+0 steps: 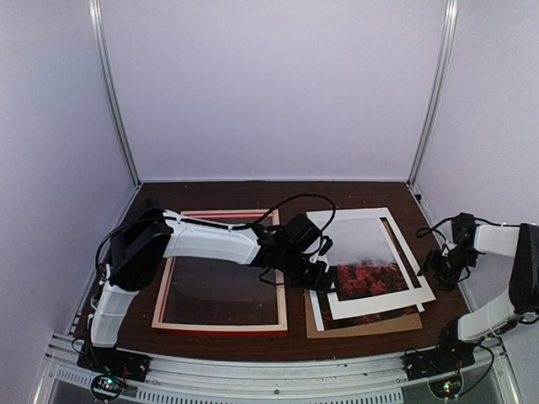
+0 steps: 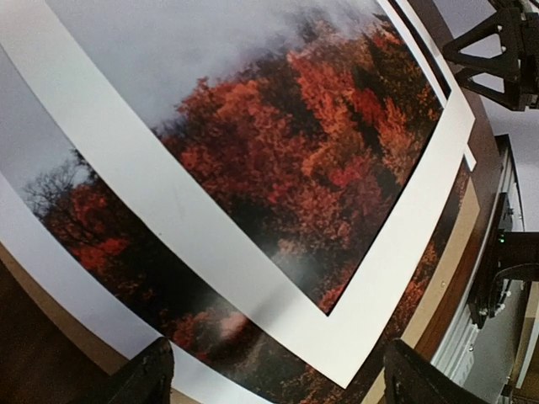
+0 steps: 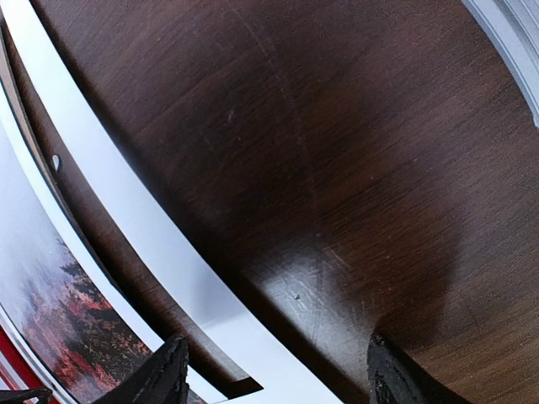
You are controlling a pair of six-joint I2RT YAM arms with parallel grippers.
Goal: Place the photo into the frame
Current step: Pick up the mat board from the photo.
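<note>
- We see the white mat (image 1: pixel 379 304) lying skewed over the photo (image 1: pixel 370 278), with a brown backing board (image 1: pixel 370 328) beneath. The frame (image 1: pixel 219 325) lies apart, to the left.
- All our views show the print's orange trees, grey mist and white border.
- The left gripper (image 2: pixel 278 379) hovers open above the photo. The right gripper (image 3: pixel 274 374) is open at the white mat's right edge.

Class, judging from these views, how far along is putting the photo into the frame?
Done: little; the frame lies on the left, unfilled. In hand: the left gripper hovers, jaws open, over the photo to the frame's right, gripping nothing. Left: grasp it, carry it across, seat it.
</note>
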